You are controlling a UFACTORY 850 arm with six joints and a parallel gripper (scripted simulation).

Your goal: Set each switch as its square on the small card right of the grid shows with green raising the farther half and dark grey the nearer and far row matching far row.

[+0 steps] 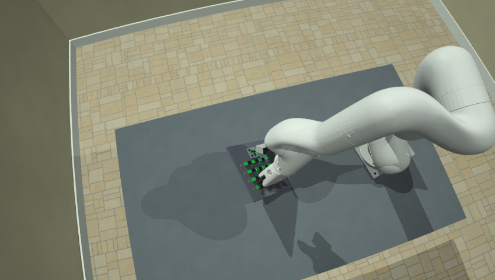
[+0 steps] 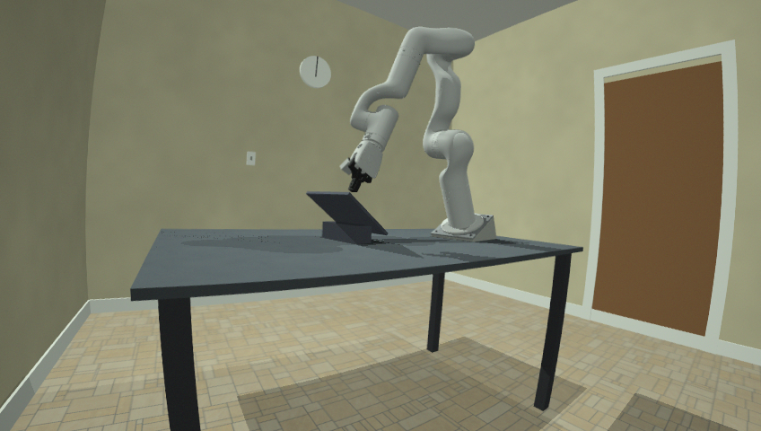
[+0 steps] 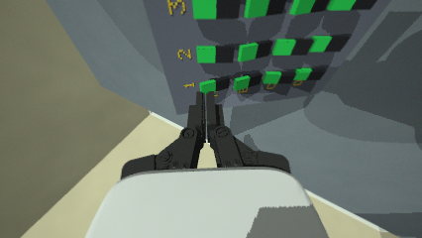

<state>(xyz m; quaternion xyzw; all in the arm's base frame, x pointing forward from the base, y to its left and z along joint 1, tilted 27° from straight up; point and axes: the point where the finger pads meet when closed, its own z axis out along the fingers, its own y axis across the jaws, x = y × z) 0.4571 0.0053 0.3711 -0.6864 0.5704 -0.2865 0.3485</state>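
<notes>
The tilted dark switch panel (image 1: 258, 171) stands mid-table and also shows in the exterior view (image 2: 346, 210). It carries a grid of rocker switches, each half green and half dark grey. The small card (image 1: 251, 151) lies at the panel's edge beside the grid. My gripper (image 3: 205, 102) is shut and holds nothing. In the wrist view its tips point at the switch in row 1 at the left end (image 3: 208, 85), just below its green half. I cannot tell whether they touch. In the top view the gripper (image 1: 262, 180) is over the lower rows of the grid, and in the exterior view (image 2: 354, 185) it is just above the panel.
The arm's base (image 1: 385, 159) is bolted to the table to the right of the panel in the top view. A dark block (image 2: 346, 232) props the panel up. Yellow row numbers (image 3: 184, 55) run along the grid's side. The table's edges drop to a tiled floor.
</notes>
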